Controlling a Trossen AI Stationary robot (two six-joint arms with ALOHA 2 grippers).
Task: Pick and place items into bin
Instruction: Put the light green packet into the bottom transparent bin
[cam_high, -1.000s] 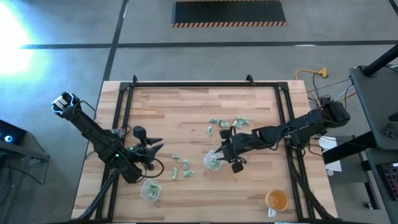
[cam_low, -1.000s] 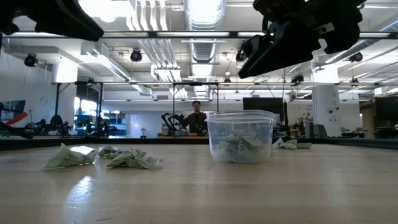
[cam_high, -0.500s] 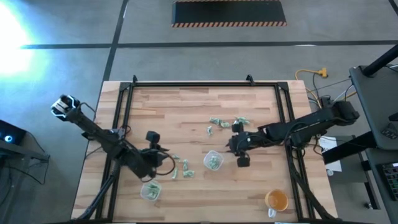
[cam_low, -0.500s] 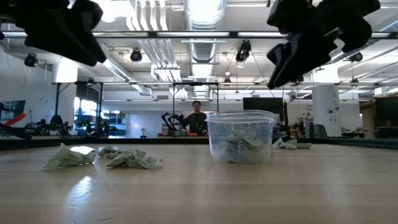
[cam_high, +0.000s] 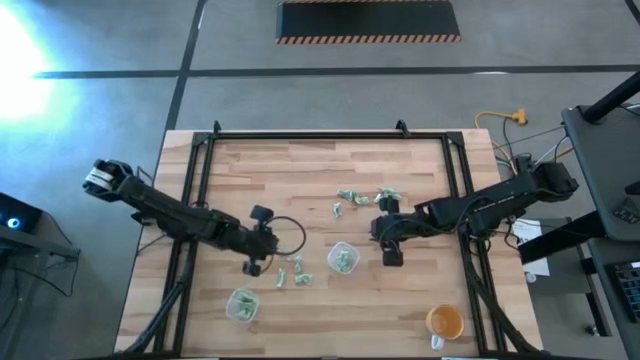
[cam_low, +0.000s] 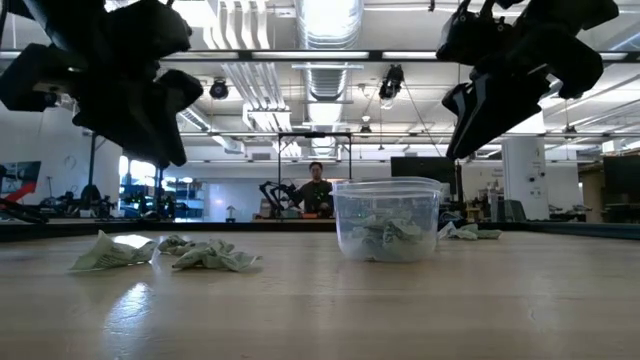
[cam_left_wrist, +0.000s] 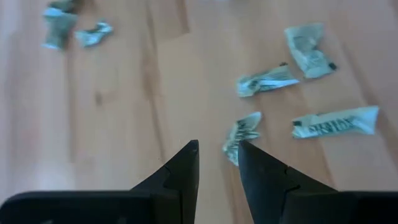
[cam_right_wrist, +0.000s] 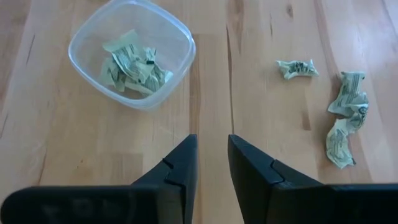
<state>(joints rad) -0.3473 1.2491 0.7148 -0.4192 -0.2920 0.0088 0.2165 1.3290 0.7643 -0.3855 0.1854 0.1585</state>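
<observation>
Left gripper (cam_left_wrist: 217, 163), fingers narrow and empty: centre over the nearest wrapper (cam_left_wrist: 241, 135), then descend. Right gripper (cam_right_wrist: 212, 163), narrow, empty, waits beside the bin (cam_right_wrist: 132, 54).

A large robotics lab: exposed ceiling ducts (cam_low: 325, 25), polished concrete floor (cam_high: 300, 95), hazard-striped floor mat (cam_high: 368, 20), other rigs beyond.

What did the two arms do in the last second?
The right gripper drew back from over the middle cup toward the loose wrappers, its jaws narrowing. The left gripper swung away from the near cup toward the wrappers between the cups. Neither holds anything. Cups and wrappers stayed put.
</observation>
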